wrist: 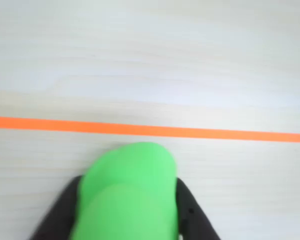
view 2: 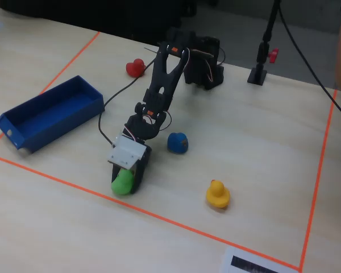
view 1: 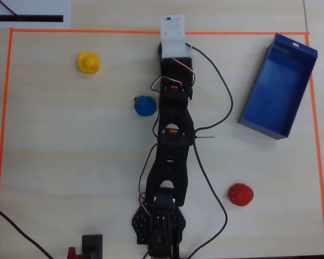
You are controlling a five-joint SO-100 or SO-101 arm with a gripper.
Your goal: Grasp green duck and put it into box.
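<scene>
The green duck (wrist: 127, 195) fills the bottom of the wrist view, pressed between my two black fingers (wrist: 60, 215). My gripper (wrist: 130, 184) is shut on it, just short of the orange tape line (wrist: 150, 130). In the fixed view the green duck (view 2: 123, 183) sits low at the table under the gripper (view 2: 129, 178), close to the front tape. The overhead view hides the duck under the white wrist mount (view 1: 173, 35). The blue box (view 1: 281, 81) lies at the right there, and the same box (view 2: 51, 111) stands open-topped at the left in the fixed view, well apart from the gripper.
A blue duck (view 2: 177, 142) lies just beside the arm, a yellow duck (view 2: 217, 193) farther right, and a red one (view 2: 135, 67) near the arm's base. A black cable (view 1: 224, 97) loops between arm and box. Orange tape (view 1: 2, 118) frames the work area.
</scene>
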